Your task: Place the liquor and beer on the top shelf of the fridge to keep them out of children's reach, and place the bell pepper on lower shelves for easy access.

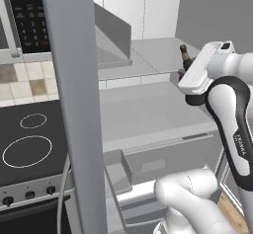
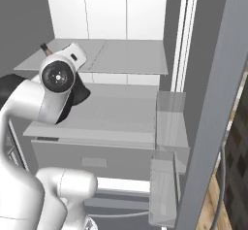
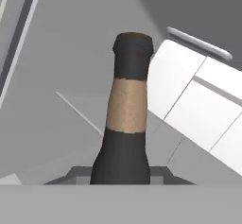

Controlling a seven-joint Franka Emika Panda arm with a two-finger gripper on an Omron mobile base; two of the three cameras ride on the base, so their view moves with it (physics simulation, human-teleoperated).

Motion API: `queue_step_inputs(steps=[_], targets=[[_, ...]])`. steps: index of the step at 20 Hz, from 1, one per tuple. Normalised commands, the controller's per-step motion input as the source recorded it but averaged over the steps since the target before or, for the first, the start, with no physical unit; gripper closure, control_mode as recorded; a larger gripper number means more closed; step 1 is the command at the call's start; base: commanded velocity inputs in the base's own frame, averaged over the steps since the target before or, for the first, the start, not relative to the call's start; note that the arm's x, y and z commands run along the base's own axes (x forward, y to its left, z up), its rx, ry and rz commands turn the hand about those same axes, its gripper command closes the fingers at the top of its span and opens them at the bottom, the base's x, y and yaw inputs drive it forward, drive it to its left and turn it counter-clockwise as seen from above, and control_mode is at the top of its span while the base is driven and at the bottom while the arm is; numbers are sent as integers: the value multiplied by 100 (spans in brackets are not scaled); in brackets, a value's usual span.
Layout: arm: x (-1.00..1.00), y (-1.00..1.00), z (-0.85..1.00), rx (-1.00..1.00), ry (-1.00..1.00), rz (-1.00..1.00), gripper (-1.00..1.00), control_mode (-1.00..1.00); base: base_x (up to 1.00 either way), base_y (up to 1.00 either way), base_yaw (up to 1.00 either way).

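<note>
Pincer [image 1: 184, 75]: mine, clenched on the liquor [image 3: 124, 124] below its neck
Liquor: upright, held over the fridge's [image 1: 148, 11] top shelf [image 2: 131, 54]
Risk: early release may tip it; low carry could knock the shelf edge

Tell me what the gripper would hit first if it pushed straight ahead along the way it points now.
Shut on the liquor, the gripper points along the bottle's neck. Past the stopper, the fridge's white inner wall looks like the first thing met, though depth is hard to judge.
</note>
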Motion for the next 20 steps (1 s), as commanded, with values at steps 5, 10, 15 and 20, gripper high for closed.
queue_step_inputs(steps=[5, 10, 15, 20], targets=[[9, -3, 6, 9, -1, -12, 100, -100, 0, 0, 0], [34, -20, 2, 25, -1, -16, 100, -100, 0, 0, 0], [22, -23, 34, 26, 0, -11, 100, -100, 0, 0, 0], [16, -31, 50, 17, 0, -3, 100, -100, 0, 0, 0]])
